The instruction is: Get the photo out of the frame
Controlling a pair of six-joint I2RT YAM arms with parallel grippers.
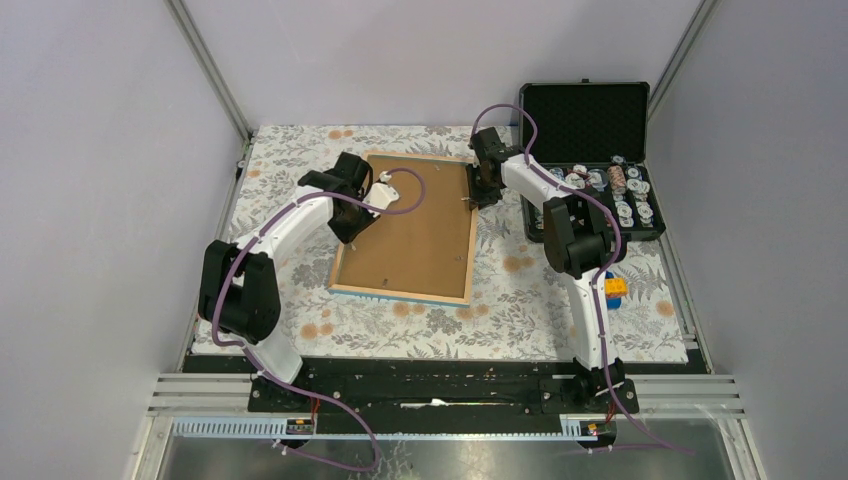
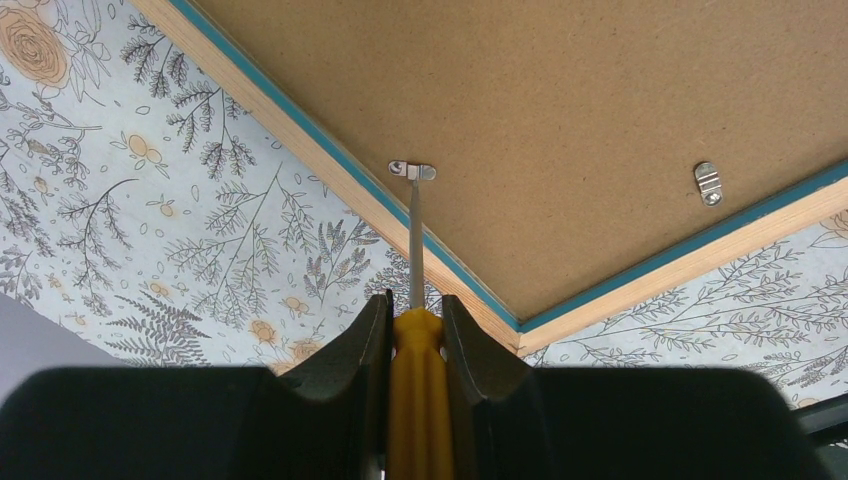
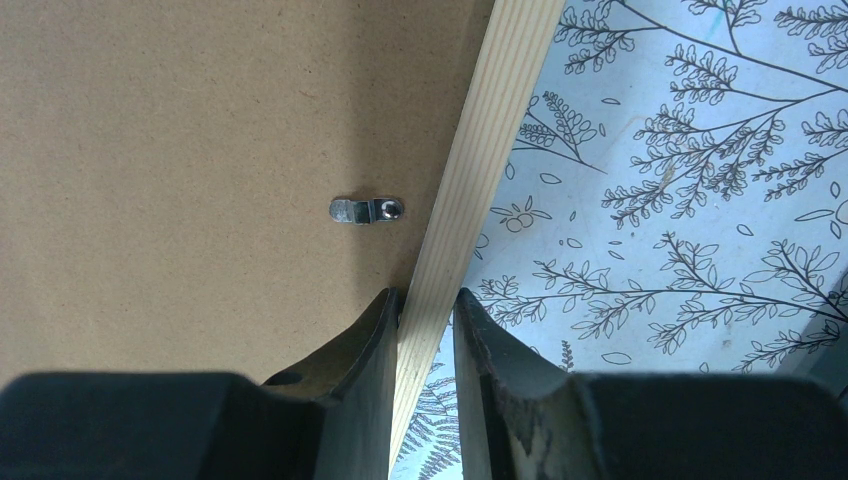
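The frame [image 1: 410, 235] lies face down on the surface [image 1: 520, 320], brown back up, so the photo is hidden underneath. At its left edge the left fingers [image 2: 370, 330] clamp a yellow screwdriver [image 2: 416, 390], tip on a metal clip [image 2: 412, 170], seemingly to turn it off the back. Farther over, the right fingers [image 3: 375, 335] pinch the frame's right side, probably to steady it; a black case [image 1: 585, 120] stands far right.

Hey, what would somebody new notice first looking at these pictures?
A big frame lies face down mid-table. The left tool grips a yellow-handled screwdriver, its tip at a metal clip on the frame's back, while the right tool pinches the frame's wood rim. An open black case sits far right.
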